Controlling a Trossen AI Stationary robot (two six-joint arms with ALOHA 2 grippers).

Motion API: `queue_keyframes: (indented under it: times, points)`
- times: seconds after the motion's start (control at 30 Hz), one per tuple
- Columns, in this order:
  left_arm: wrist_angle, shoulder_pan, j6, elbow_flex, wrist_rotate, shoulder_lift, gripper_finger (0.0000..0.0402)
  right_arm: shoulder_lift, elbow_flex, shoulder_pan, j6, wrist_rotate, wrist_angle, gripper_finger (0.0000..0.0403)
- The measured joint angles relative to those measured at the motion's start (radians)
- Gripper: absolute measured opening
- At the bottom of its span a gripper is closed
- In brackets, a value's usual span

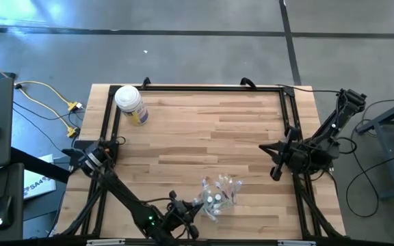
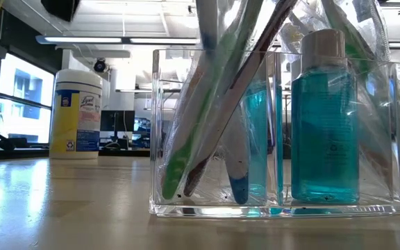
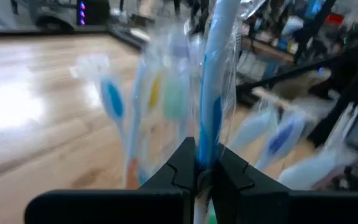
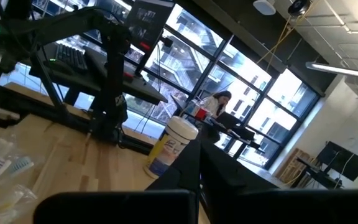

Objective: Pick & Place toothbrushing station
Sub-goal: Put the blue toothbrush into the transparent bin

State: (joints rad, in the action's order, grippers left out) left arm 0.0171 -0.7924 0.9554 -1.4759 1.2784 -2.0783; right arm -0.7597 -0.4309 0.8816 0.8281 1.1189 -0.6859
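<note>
A clear plastic holder (image 2: 273, 132) stands near the front edge of the wooden table (image 1: 204, 130), toward the middle, packed with wrapped toothbrushes (image 2: 214, 104) that lean at angles, heads up, in green, white and blue. In the compartment beside them stands a bottle (image 2: 325, 118) of teal liquid with a silver cap; no writing on it can be read. Seen from overhead, the holder (image 1: 217, 195) is a glinting cluster of clear plastic and wrappers.

The left gripper (image 3: 205, 171) is at the holder, its dark jaws pinched tight on a blue-and-white toothbrush (image 3: 215, 74) in a clear wrapper, which rises upright between them. More wrapped brushes fan out blurred just behind it. From above, the left arm reaches in from the table's front left corner, its gripper (image 1: 195, 208) just beside the holder.

The right gripper (image 1: 276, 171) waits at the table's right edge, well apart from the holder, jaws closed on nothing.

At the far left corner stands a white-lidded wipes jar (image 2: 78, 111) with a yellow label; the script on it seems to read "Lysol", the smaller print too fine to make out. A black frame (image 1: 197, 87) edges the table. Yellow cables (image 1: 46, 106) trail on the floor to the left. Beyond the table, a person (image 4: 216, 102) sits before tall windows.
</note>
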Motion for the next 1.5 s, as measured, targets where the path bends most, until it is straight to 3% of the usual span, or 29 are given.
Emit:
queue_keyframes:
  times: [0.3, 0.9, 1.13, 1.5]
  points:
    - [-0.032, 0.0, 0.027, 0.001, -0.021, -0.048, 0.0018, 0.0, 0.0, 0.0, -0.05, 0.0, 0.049, 0.0003]
    - [-0.133, 0.02, 0.105, 0.001, -0.166, -0.048, 0.0018, 0.0, 0.0, 0.0, -0.076, -0.045, 0.049, 0.0003]
    - [-0.133, 0.043, 0.094, 0.001, -0.222, -0.048, 0.0052, 0.0, 0.0, 0.0, -0.081, -0.044, 0.049, 0.0003]
    - [-0.122, 0.025, 0.038, 0.001, -0.225, -0.048, 0.0061, 0.0, 0.0, 0.0, -0.099, 0.012, 0.054, 0.0003]
